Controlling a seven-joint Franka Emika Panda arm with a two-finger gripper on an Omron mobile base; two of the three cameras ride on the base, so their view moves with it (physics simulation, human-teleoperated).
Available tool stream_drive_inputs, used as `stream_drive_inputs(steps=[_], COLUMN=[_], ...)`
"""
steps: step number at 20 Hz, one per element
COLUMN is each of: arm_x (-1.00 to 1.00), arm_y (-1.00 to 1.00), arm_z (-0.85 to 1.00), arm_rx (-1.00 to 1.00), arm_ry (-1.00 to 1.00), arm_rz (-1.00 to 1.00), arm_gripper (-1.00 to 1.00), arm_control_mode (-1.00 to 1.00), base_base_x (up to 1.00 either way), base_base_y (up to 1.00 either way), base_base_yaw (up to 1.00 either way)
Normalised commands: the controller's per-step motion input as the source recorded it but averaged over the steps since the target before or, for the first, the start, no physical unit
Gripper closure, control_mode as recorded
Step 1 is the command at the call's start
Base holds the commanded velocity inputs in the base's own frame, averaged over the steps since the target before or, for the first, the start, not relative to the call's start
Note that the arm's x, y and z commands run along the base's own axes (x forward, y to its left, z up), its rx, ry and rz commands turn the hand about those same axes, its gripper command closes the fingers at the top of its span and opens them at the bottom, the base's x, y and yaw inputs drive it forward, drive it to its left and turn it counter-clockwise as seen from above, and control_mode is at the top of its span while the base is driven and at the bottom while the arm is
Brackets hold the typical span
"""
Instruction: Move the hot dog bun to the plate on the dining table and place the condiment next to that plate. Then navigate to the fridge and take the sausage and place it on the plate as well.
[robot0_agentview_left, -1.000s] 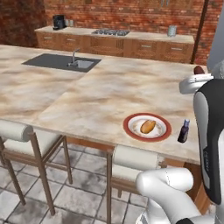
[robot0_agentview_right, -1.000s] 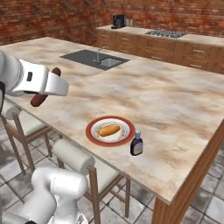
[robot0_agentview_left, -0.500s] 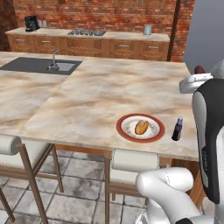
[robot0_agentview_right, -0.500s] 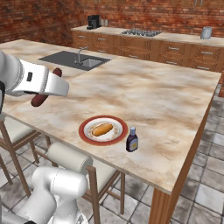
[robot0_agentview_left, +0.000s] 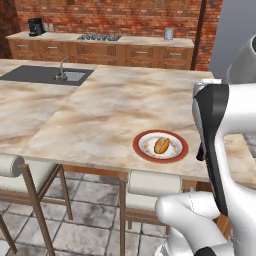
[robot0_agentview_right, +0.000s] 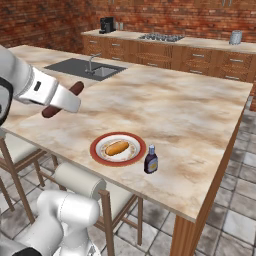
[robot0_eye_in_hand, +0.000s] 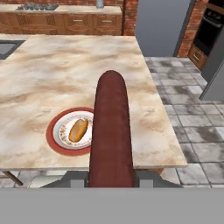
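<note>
You have the sausage (robot0_eye_in_hand: 111, 131) clamped in the gripper (robot0_eye_in_hand: 111, 177); in the hand view it juts straight out from between the two finger tips, dark reddish-brown, and crosses the right edge of the plate (robot0_eye_in_hand: 54, 131) below it; in the right base view you see the sausage (robot0_agentview_right: 75, 90) poking out either side of the white hand, held up in the air above the near left part of the dining table (robot0_agentview_right: 200, 115).

The red-rimmed plate (robot0_agentview_right: 100, 156) sits near the table's front edge with the hot dog bun (robot0_agentview_right: 117, 148) lying in its middle; the condiment (robot0_agentview_right: 151, 160) stands upright just beside the plate, on its right, apart from the rim.

From the left base view the plate (robot0_agentview_left: 142, 152) and bun (robot0_agentview_left: 161, 145) sit just left of your white arm.
</note>
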Motion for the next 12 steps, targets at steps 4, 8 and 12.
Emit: stream_drive_inputs(steps=[4,8,12], arm_x=[0.16,0.21,0.31], arm_y=[-0.08,-0.04,0.0], arm_z=[-0.58,-0.55,-0.43], arm_rx=[0.13,0.17,0.15], arm_ry=[0.0,0.0,0.02], arm_rz=[0.0,0.0,0.0], arm_gripper=[1.0,1.0,1.0], arm_control_mode=[-1.0,-1.0,-1.0], base_base_x=[0.0,0.0,0.0], base_base_y=[0.0,0.0,0.0], base_base_yaw=[0.0,0.0,0.0])
